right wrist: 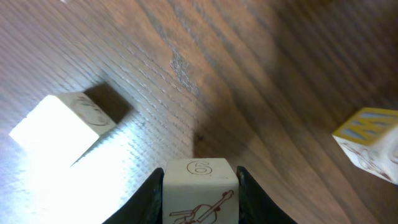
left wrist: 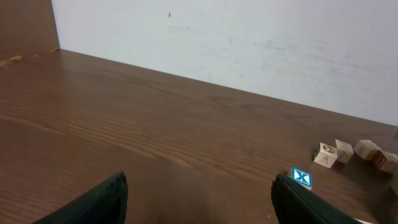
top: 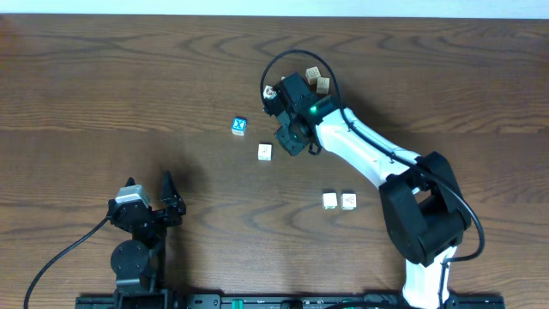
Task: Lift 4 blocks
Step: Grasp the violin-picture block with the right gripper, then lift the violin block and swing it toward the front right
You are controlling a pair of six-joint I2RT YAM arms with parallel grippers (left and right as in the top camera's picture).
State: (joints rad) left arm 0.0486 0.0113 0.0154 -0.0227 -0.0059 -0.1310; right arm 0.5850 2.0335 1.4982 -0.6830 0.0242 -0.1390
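My right gripper [top: 290,137] is shut on a cream block [right wrist: 200,190] printed with a 6 and a violin, its jaws pressing both sides. In the overhead view the gripper hides this block. Another cream block [right wrist: 62,124] lies on the table just ahead and to the left of it, also visible from above [top: 265,152]. Two cream blocks [top: 329,201] sit side by side nearer the front, and two tan ones [top: 318,80] lie behind the right arm. My left gripper [top: 163,202] rests open at the front left, nothing between its fingers [left wrist: 93,202].
A blue-faced X cube [top: 239,126] lies left of the right gripper and shows by the left gripper's right finger [left wrist: 301,177]. A cube with a yellow face [right wrist: 367,140] sits at the right edge of the right wrist view. The white wall [left wrist: 249,43] borders the table's far edge.
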